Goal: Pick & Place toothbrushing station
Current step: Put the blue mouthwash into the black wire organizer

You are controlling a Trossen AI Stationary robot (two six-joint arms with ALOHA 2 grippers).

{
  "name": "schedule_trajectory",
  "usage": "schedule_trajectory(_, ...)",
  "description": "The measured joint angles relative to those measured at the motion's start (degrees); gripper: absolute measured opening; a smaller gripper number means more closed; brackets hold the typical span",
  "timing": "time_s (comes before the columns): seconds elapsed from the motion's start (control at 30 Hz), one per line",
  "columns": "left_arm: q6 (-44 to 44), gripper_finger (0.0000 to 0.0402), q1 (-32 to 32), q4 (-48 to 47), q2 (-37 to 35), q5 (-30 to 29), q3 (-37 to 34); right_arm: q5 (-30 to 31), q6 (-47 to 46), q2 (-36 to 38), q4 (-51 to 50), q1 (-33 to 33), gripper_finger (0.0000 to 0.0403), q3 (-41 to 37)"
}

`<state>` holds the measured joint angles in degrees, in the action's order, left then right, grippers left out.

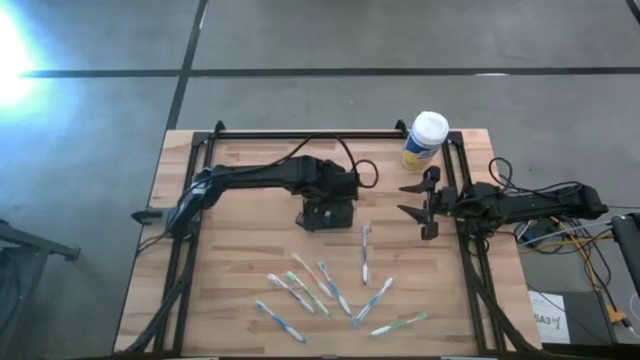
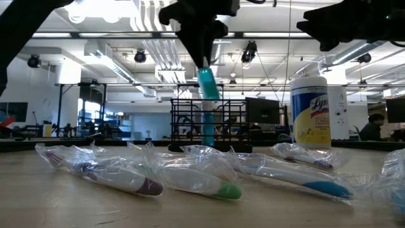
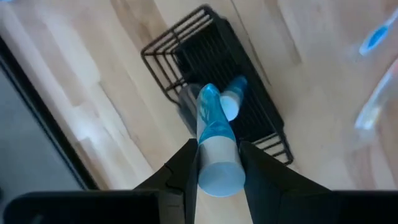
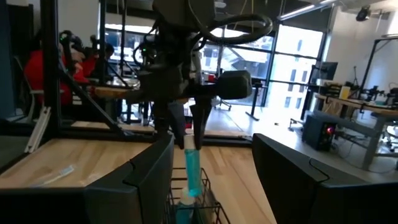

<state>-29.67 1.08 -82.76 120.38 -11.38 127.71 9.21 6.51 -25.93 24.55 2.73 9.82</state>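
Note:
The toothbrushing station (image 1: 325,215) is a small black wire holder standing on the wooden table's middle; it also shows in the left wrist view (image 3: 186,43) and the low view (image 2: 183,123). My left gripper (image 3: 217,146) is right above it, shut on a blue and white tube (image 2: 207,95). A second blue and white tube (image 3: 233,102) seems to stand in the holder. Several wrapped toothbrushes (image 1: 330,285) lie on the table nearer the front. My right gripper (image 1: 412,200) is open and empty to the holder's right. My left gripper pinches the tube's thick white upper end (image 3: 217,168) between its two fingers (image 3: 186,162). The fingers come from above, pointing down. The tube hangs upright below them, its blue lower end about level with the holder's rim.
A yellow wipes canister with a white cap (image 1: 425,140) stands at the far right of the table. Black rails (image 1: 300,135) run along the table's far and side edges. Bare wood lies left of the holder (image 1: 240,230).

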Motion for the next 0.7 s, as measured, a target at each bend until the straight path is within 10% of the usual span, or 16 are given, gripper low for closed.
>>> schedule_trajectory(0.7, -6.4, 0.0098, -0.2, 1.2, 0.2, -0.2, 1.7, 0.0, 1.0, 0.0, -0.3, 0.0, 0.0215, 0.0)
